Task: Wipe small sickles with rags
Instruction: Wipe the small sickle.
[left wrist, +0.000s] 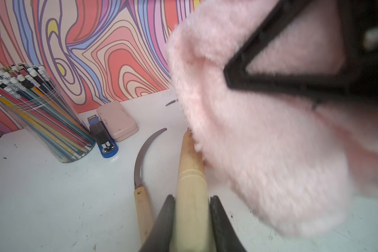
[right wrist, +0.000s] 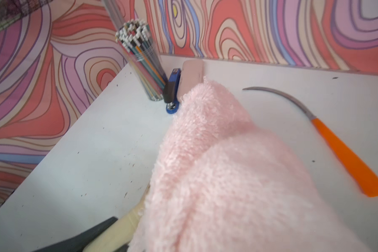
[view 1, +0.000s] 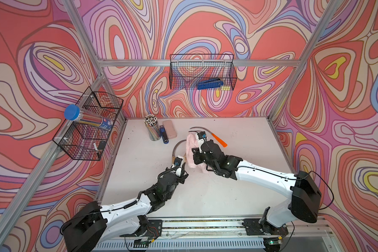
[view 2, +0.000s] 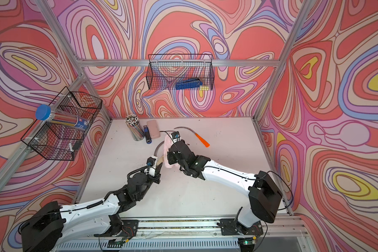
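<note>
Mid-wipe, by my read: left gripper (left wrist: pixel 192 197) is clamped on the pale wood handle of the held sickle (left wrist: pixel 192 170), and right gripper (view 1: pixel 194 152) is pinched shut on the pink rag (right wrist: pixel 227 174), which drapes over that blade (blade itself hidden). Count: 3 sickles, 1 rag. The 2nd wood-handled sickle (left wrist: pixel 140 165) lies just beside the held one and the orange-handled sickle (right wrist: pixel 347 152) lies apart on the table (view 1: pixel 227 192); both prob. left to do, tho the pics can't confirm.

Both top views high above the table (view 1: pixel 205 192); wrist views close, sharing the rag (left wrist: pixel 249 152).
</note>
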